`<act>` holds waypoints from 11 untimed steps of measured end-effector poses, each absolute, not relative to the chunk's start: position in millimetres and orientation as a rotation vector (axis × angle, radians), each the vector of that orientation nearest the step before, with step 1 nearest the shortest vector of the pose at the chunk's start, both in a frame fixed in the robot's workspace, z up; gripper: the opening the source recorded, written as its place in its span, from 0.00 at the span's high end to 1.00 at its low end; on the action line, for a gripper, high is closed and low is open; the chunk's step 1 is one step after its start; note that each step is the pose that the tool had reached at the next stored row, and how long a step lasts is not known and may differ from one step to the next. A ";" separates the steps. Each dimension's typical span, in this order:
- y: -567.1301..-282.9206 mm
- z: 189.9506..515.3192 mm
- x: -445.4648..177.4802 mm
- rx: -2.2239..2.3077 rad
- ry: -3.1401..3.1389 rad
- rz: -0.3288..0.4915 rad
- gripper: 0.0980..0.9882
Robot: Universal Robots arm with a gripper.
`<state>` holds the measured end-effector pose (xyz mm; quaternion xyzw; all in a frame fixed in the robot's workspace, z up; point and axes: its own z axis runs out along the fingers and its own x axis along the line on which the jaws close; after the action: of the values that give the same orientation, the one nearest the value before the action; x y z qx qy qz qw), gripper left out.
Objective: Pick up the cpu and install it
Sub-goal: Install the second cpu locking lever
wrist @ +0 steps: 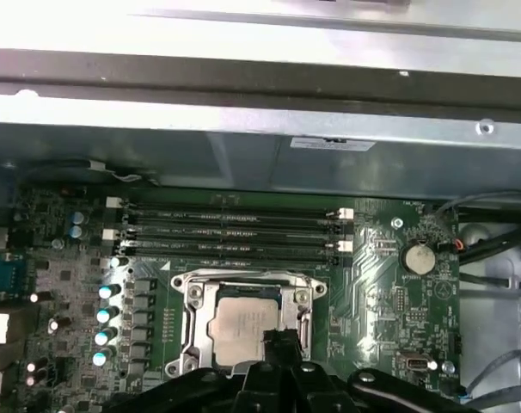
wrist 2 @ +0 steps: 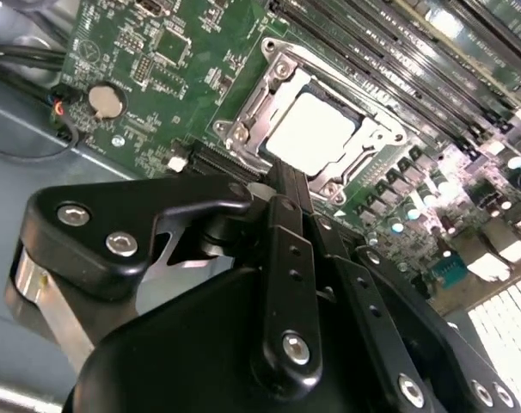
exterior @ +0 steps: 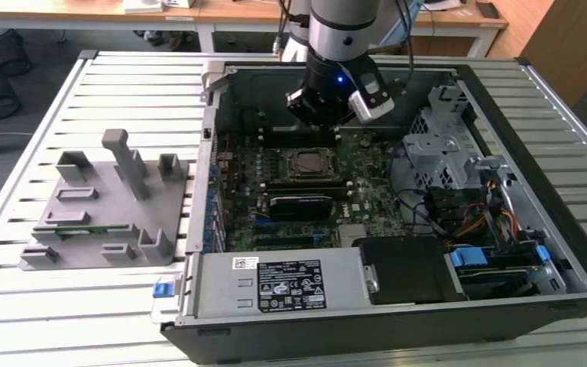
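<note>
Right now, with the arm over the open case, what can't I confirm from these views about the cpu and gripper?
- Whether the cpu is fully seated: its near edge is covered by the gripper in both wrist views.
- Gripper opening: the fingertips overlap the socket, and in the exterior view the wrist body hides them.
- Socket contents in the exterior view: too small to tell.

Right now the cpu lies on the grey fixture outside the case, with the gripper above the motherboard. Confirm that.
Wrong on one count: the cpu lies in the motherboard socket inside the case, as both wrist views show. The gripper is above the motherboard, as you said.
</note>
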<state>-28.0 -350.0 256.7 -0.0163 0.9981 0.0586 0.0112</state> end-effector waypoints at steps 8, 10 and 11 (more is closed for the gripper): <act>-372.2 256.3 -28.0 -0.050 3.118 0.183 0.99; -373.9 255.5 -27.8 -0.049 3.132 0.184 0.99; -374.0 255.1 -27.4 -0.048 3.147 0.186 0.99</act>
<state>-27.4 -374.0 255.1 -0.0151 0.9981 0.0589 -0.0058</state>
